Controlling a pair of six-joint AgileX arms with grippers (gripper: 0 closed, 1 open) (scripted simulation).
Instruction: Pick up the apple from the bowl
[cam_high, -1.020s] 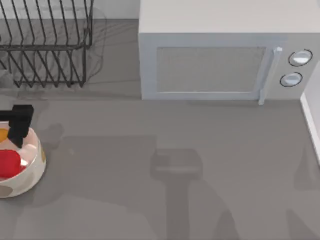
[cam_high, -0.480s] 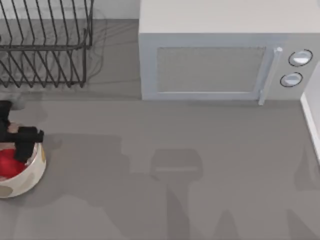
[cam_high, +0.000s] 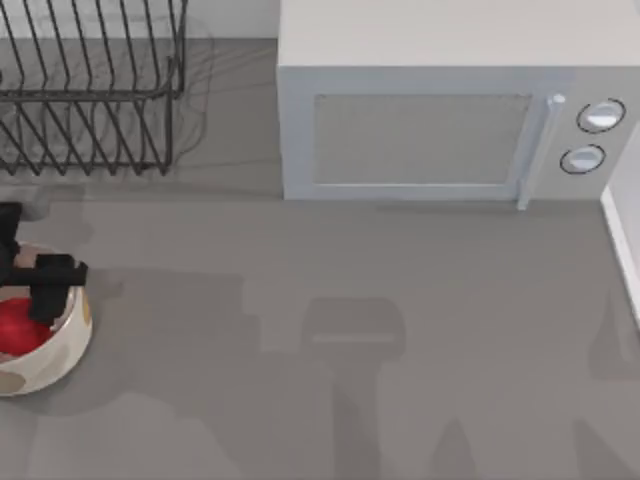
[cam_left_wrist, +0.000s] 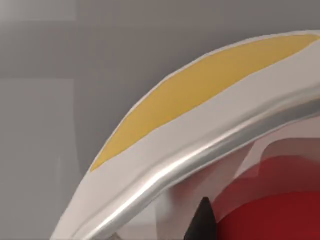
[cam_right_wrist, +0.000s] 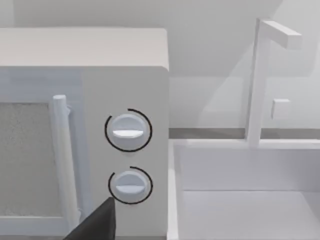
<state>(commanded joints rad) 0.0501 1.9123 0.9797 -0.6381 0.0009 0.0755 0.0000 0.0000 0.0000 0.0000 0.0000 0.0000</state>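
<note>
The bowl (cam_high: 62, 352) is cream-white with orange-yellow and tan blotches and sits at the table's left edge, partly cut off by the top view. The small glossy red apple (cam_high: 18, 326) lies inside it. My left gripper (cam_high: 50, 288) is black and reaches over the bowl's far rim, just above and right of the apple. The left wrist view shows the bowl's rim (cam_left_wrist: 165, 175) with a yellow patch. There the apple (cam_left_wrist: 270, 210) lies close by, and a black part of the gripper (cam_left_wrist: 202, 222) stands right against its edge. My right arm is parked off the table's right side.
A black wire rack (cam_high: 90, 90) stands at the back left, close behind the bowl. A grey microwave (cam_high: 440, 110) fills the back middle and right, its knobs (cam_right_wrist: 128, 131) facing the right wrist view, with a white sink (cam_right_wrist: 250, 190) beside it.
Over the last second my left gripper shifted slightly right and down over the bowl's rim toward the apple. In the last half second it has hardly moved. The apple and bowl stay put.
</note>
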